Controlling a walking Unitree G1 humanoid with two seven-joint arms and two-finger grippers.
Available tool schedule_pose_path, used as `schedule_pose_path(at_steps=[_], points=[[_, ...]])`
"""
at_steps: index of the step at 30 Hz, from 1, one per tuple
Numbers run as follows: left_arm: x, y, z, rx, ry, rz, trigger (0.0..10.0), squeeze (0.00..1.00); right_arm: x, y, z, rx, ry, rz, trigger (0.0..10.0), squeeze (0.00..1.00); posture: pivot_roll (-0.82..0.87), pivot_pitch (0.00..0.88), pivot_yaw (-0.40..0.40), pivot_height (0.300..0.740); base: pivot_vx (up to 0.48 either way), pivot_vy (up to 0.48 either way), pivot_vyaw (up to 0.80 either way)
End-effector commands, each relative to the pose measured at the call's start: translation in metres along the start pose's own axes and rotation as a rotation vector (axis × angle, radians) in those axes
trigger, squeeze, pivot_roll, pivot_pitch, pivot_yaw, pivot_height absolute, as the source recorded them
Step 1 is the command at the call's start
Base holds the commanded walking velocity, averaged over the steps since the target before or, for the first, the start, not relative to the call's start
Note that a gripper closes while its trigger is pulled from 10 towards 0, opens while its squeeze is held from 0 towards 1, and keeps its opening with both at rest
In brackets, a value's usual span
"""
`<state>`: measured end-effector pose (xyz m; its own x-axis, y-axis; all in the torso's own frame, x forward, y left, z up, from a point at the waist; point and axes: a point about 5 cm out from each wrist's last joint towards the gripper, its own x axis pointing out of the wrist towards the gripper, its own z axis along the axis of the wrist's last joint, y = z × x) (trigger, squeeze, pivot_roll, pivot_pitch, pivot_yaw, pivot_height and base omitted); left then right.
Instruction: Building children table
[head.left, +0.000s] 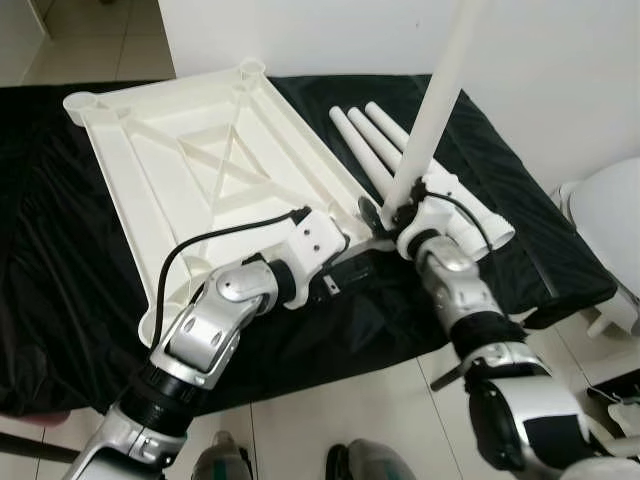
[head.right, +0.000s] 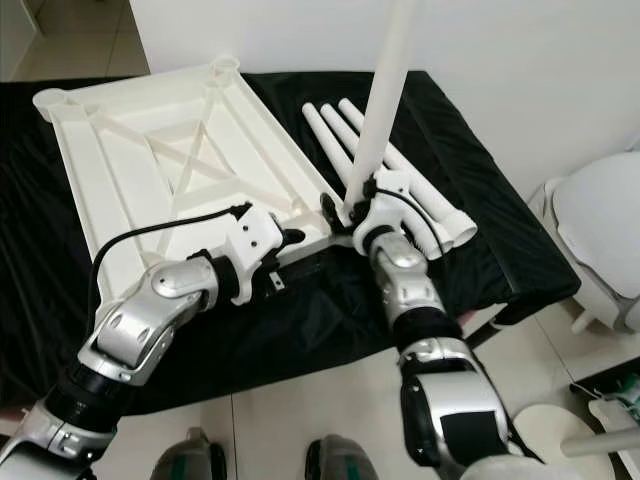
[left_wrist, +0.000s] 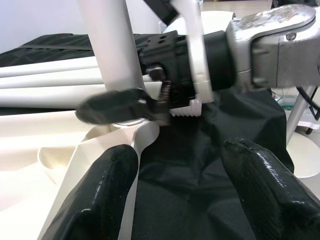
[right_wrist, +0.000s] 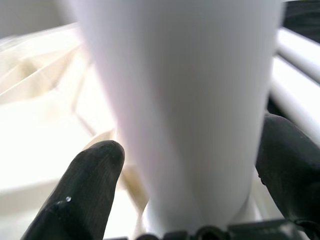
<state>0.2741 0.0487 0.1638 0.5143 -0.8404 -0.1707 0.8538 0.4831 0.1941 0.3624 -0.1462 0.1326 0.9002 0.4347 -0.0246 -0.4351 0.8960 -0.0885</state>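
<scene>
Fitting a leg (head.left: 435, 110) into the corner socket (left_wrist: 122, 121) of the upturned tabletop (head.left: 200, 160) looks to be the step in hand. The right gripper (head.left: 392, 212) is open around the leg near its lower end; the leg stands nearly upright, its foot at the tabletop's corner at about 4 o'clock of the slab. The left gripper (left_wrist: 182, 187) hovers just beside that corner with its fingers spread wide and nothing gripped, over the black cloth (head.left: 60, 250) that covers the surface.

Next, I judge, the leg's end must be seated squarely in the socket and pressed or turned home; the left gripper could steady the tabletop so it does not slide on the cloth.

Three spare legs (head.left: 375, 135) lie side by side at 3 o'clock of the tabletop, close to the right arm, and could be knocked. A white stool (head.left: 620, 215) stands farther off at 3 o'clock, on the tiled floor (head.left: 330, 400).
</scene>
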Motion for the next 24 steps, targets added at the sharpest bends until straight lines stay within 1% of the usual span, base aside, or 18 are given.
schedule_pose_path(at_steps=[1, 2, 3, 5, 8, 15, 20, 21, 22, 23, 24], points=[[0.002, -0.002, 0.001, 0.012, 0.004, -0.012, 10.0, 0.0, -0.004, -0.001, -0.002, -0.023, 0.002, 0.07, 10.0, 0.0, -0.05, 0.0, -0.038, 0.74, 0.0, 0.0, 0.0], [0.002, -0.002, 0.001, 0.013, 0.003, -0.014, 10.0, 0.0, -0.006, -0.008, -0.001, -0.04, 0.01, 0.086, 10.0, 0.0, -0.05, 0.0, -0.037, 0.74, 0.0, 0.0, 0.0], [0.002, -0.002, 0.001, 0.013, 0.003, -0.014, 10.0, 0.0, -0.006, -0.008, -0.001, -0.04, 0.01, 0.086, 10.0, 0.0, -0.05, 0.0, -0.037, 0.74, 0.0, 0.0, 0.0], [0.002, -0.001, 0.002, 0.015, 0.002, -0.014, 10.0, 0.0, -0.008, -0.019, 0.001, -0.08, 0.022, 0.083, 10.0, 0.0, -0.05, 0.0, -0.037, 0.74, 0.0, 0.0, 0.0], [0.002, 0.0, 0.002, 0.016, 0.0, -0.012, 10.0, 0.0, -0.008, -0.027, 0.004, -0.084, 0.031, 0.086, 10.0, 0.0, -0.05, 0.0, -0.037, 0.74, 0.0, 0.0, 0.0], [0.002, 0.0, 0.003, 0.018, -0.001, -0.014, 10.0, 0.0, -0.007, -0.029, 0.005, -0.088, 0.041, 0.104, 10.0, 0.0, -0.04, 0.0, -0.037, 0.74, 0.0, 0.0, 0.0], [0.001, 0.0, 0.002, 0.021, 0.001, -0.014, 10.0, 0.0, -0.006, -0.027, 0.002, -0.075, 0.052, 0.116, 10.0, 0.0, -0.04, 0.0, -0.037, 0.74, 0.0, 0.0, 0.0], [0.001, -0.001, 0.002, 0.022, 0.001, -0.014, 10.0, 0.0, -0.006, -0.026, 0.0, -0.073, 0.057, 0.123, 4.4, 0.0, -0.04, 0.0, -0.038, 0.74, 0.0, 0.0, 0.0], [0.001, -0.001, 0.002, 0.022, 0.001, -0.014, 10.0, 0.0, -0.006, -0.026, 0.0, -0.073, 0.057, 0.123, 4.4, 0.0, -0.04, 0.0, -0.038, 0.74, 0.0, 0.0, 0.0], [0.002, -0.001, 0.003, 0.023, 0.001, -0.015, 10.0, 0.0, -0.006, -0.024, -0.005, -0.069, 0.073, 0.132, 0.0, 0.0, -0.04, 0.0, -0.04, 0.74, 0.0, 0.0, 0.0], [0.002, -0.001, 0.003, 0.023, 0.001, -0.015, 10.0, 0.0, -0.006, -0.024, -0.005, -0.069, 0.073, 0.132, 0.0, 0.0, -0.04, 0.0, -0.04, 0.74, 0.0, 0.0, 0.0]])
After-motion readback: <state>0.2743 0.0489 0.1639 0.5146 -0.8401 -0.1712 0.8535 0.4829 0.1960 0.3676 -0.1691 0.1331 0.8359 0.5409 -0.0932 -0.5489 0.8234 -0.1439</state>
